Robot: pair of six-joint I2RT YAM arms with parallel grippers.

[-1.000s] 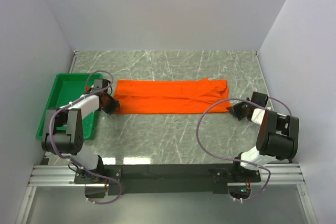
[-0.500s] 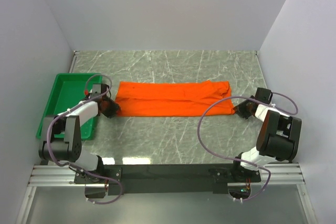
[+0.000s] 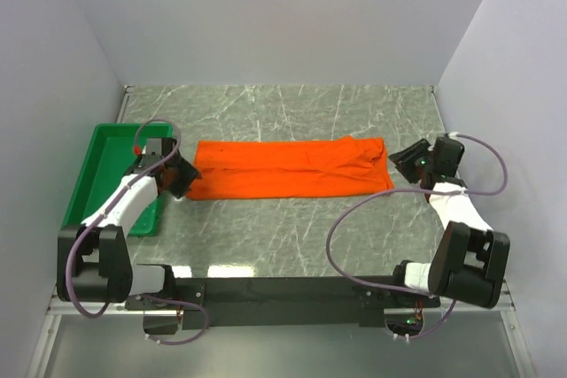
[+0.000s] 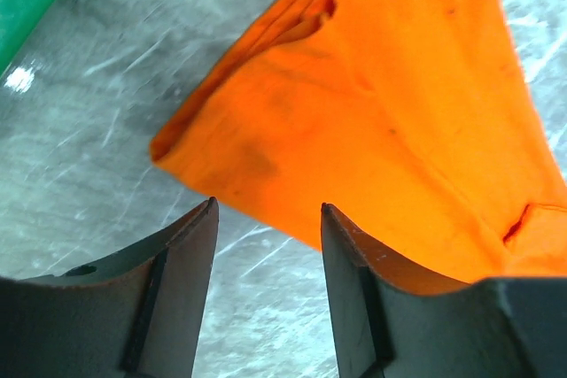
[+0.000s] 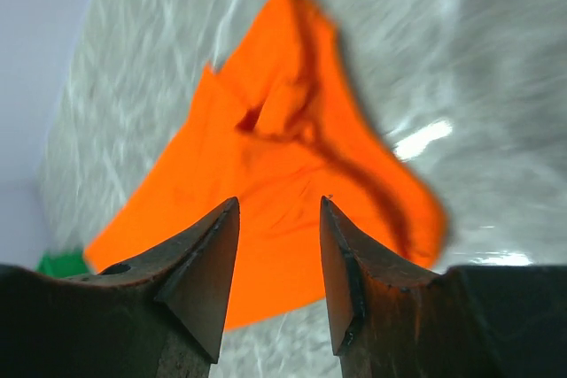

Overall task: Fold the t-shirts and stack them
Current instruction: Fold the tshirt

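Observation:
The orange t-shirt (image 3: pixel 288 168) lies flat as a long folded strip across the middle of the table. My left gripper (image 3: pixel 182 180) hangs just off its left end, open, with nothing between the jaws; in the left wrist view the t-shirt (image 4: pixel 390 112) corner lies just beyond my left gripper (image 4: pixel 268 208). My right gripper (image 3: pixel 400 162) stands off the shirt's right end, also open and empty. In the right wrist view the t-shirt (image 5: pixel 266 174) spreads below and beyond my right gripper (image 5: pixel 279 204).
A green tray (image 3: pixel 102 165) sits at the table's left edge, right beside the left arm. White walls close the table in at the back and both sides. Purple cables loop off both arms.
Both grippers have opened and let go of the shirt's ends. The shirt lies flat. Both arms have lifted and drawn back, the right one towards the back right.

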